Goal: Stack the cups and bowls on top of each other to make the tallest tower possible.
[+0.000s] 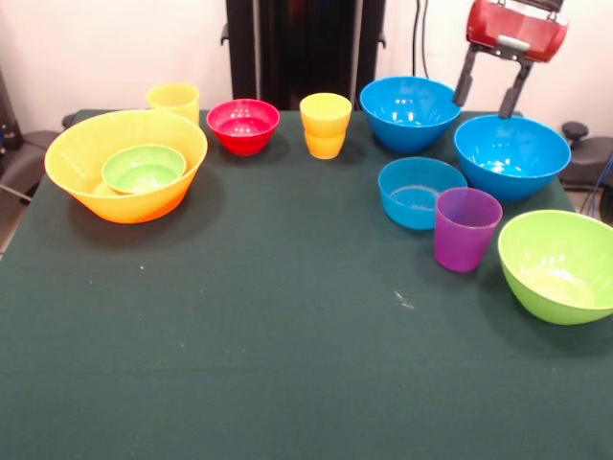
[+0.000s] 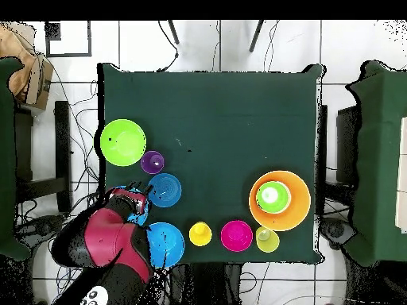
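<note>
Here the gripper (image 1: 490,94) hangs above the far right corner of the table (image 1: 287,326) in the front view, its two dark fingers (image 1: 465,79) spread apart and holding nothing, tips just over the far rim of a large blue bowl (image 1: 511,155). A second large blue bowl (image 1: 409,112) sits beside it along the far edge, toward the middle. In front of these lie the shallow blue bowl (image 1: 420,192) and the purple cup (image 1: 465,228), close together, and the lime bowl (image 1: 561,264) rests at the right edge.

Along the far edge, moving left, stand a yellow cup (image 1: 325,125), the red bowl (image 1: 243,126) and another yellow cup (image 1: 173,100). Near the far left corner the orange bowl (image 1: 124,165) holds the small green bowl (image 1: 144,169) inside it; that pair is the only stack so far.

From overhead, the red arm (image 2: 107,246) covers most of one large blue bowl, while the other (image 2: 165,243) shows at the table's edge beside it. The near half of the table is bare green cloth.
</note>
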Available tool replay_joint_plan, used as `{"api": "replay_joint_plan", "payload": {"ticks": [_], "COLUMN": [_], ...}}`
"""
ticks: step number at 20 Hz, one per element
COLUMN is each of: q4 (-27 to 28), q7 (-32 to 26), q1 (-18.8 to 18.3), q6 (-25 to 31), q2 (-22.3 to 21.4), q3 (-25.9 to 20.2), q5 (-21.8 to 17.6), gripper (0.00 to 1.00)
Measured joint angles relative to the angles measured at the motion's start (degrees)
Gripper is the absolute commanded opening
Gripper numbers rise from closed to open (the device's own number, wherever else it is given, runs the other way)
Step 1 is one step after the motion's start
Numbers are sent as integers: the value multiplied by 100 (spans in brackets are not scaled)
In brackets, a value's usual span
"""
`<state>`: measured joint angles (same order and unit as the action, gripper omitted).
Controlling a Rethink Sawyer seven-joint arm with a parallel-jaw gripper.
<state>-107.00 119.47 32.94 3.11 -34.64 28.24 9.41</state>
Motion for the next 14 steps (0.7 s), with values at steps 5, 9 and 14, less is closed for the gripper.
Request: {"api": "replay_joint_plan", "payload": {"ticks": [5, 9, 14], "q4": [10, 9, 5], "q7": [0, 0, 0], "q1": [-224, -624, -1085], "q6": [1, 2, 72], "q2": [-24, -72, -103], "q3": [-335, -803, -1335], "q5": [-1, 0, 0], "gripper": [100, 100, 100]}}
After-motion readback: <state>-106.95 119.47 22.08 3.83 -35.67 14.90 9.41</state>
